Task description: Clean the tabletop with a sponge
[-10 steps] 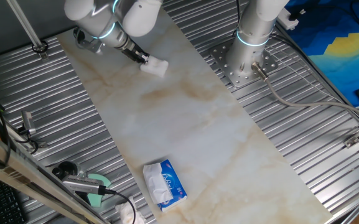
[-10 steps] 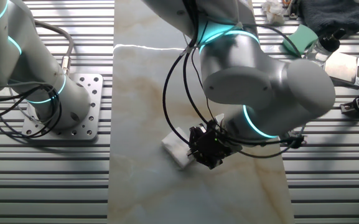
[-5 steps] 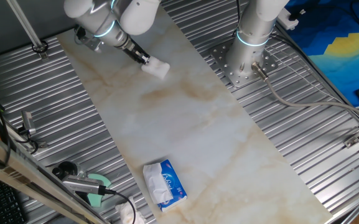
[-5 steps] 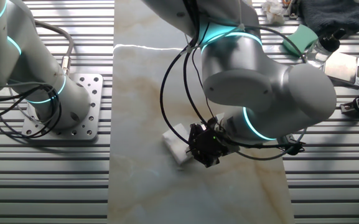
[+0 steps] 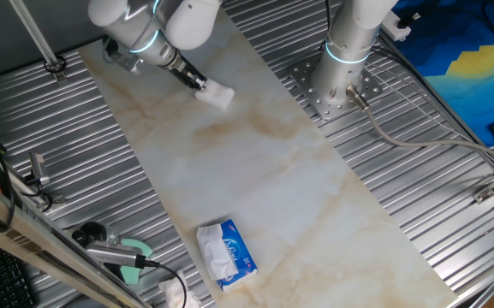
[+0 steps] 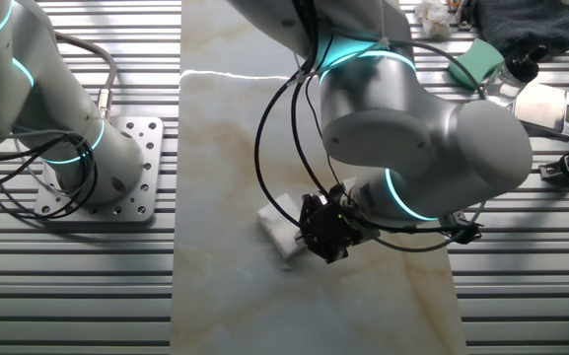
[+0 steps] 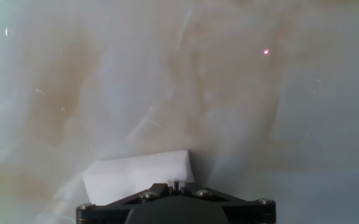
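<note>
The tabletop is a long white marble-look slab with tan veins. The sponge, a small white block, lies flat on the slab near its far end. My gripper is shut on the sponge's edge and reaches down at a slant from the arm above. In the other fixed view the sponge sticks out to the left of the black gripper, pressed on the tabletop. The hand view shows the sponge just ahead of the gripper, with bare tabletop beyond.
A blue-and-white tissue pack lies at the near end of the slab. A crumpled tissue and a green item sit on the ribbed metal at the left. A second arm's base stands right of the slab.
The gripper and sponge slid a short way along the slab between one second ago and half a second ago. Since then they have hardly moved.
</note>
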`<state>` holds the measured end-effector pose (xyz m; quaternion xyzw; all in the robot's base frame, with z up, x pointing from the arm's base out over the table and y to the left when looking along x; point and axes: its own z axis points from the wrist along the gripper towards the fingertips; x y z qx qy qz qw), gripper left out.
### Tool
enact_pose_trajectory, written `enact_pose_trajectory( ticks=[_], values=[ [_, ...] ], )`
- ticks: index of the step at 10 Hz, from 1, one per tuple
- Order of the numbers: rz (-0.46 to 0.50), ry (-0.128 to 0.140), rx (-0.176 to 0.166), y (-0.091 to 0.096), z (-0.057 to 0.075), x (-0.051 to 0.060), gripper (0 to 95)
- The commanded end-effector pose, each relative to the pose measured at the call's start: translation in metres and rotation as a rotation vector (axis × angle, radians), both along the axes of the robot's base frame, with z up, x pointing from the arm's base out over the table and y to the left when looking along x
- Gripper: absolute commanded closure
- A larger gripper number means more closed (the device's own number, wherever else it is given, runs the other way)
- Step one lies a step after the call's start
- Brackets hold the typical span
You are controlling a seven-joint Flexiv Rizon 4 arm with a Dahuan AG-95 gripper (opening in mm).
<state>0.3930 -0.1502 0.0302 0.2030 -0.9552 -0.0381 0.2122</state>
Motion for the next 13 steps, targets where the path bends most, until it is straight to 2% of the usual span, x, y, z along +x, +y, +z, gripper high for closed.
enact_pose_trajectory(
  ticks=[1,4,10,13],
  values=[
    [0.001,-0.005,0.002,-0.001,-0.002,0.000,95.0],
    [-0.031,-0.002,-0.003,0.000,-0.002,0.002,95.0],
    [-0.060,0.008,-0.005,0.013,0.002,0.012,95.0],
    [-0.072,0.007,-0.005,0.018,-0.001,0.017,95.0]
  ],
)
